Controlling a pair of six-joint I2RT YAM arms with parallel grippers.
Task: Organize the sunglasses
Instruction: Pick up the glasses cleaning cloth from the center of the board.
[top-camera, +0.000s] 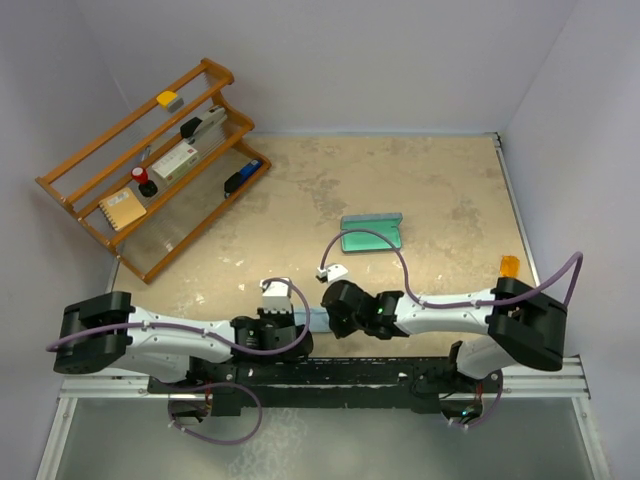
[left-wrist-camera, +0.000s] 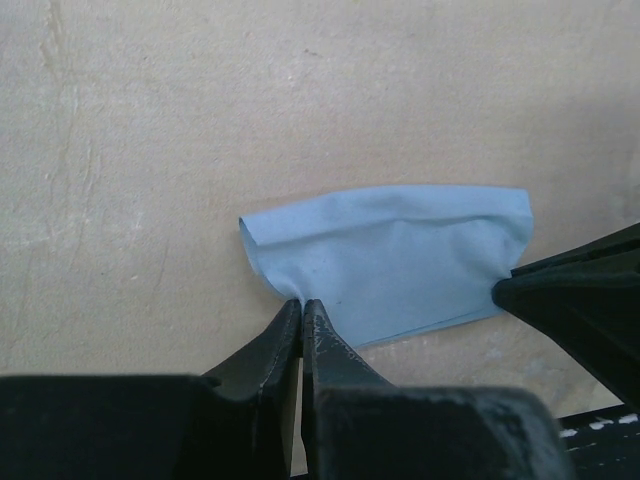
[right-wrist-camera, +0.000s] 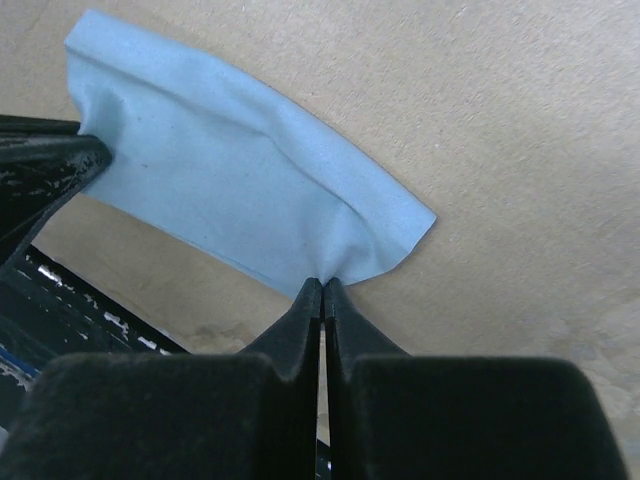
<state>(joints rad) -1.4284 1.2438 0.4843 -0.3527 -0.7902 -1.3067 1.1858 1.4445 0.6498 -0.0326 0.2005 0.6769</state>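
Jointly held blue cloth (left-wrist-camera: 390, 255), stretched over the table (left-wrist-camera: 150, 150).
Left gripper (left-wrist-camera: 302, 305) pinches one end; right gripper (right-wrist-camera: 323, 285) pinches the opposite end, both closed tight.

Wooden rack (top-camera: 120, 126) far left, black stapler (top-camera: 203, 127), tan notepad (top-camera: 122, 208)

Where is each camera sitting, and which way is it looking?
Top camera: high above and behind the arms, looking down at the table; both arms show, with the wooden rack and green case beyond.
Left wrist camera: on the left arm, looking along the left gripper, shut on a corner of the blue cloth.
Right wrist camera: on the right arm, looking along the right gripper, shut on the cloth's other end.
Shared: both wrist views see the same cloth, from opposite ends.
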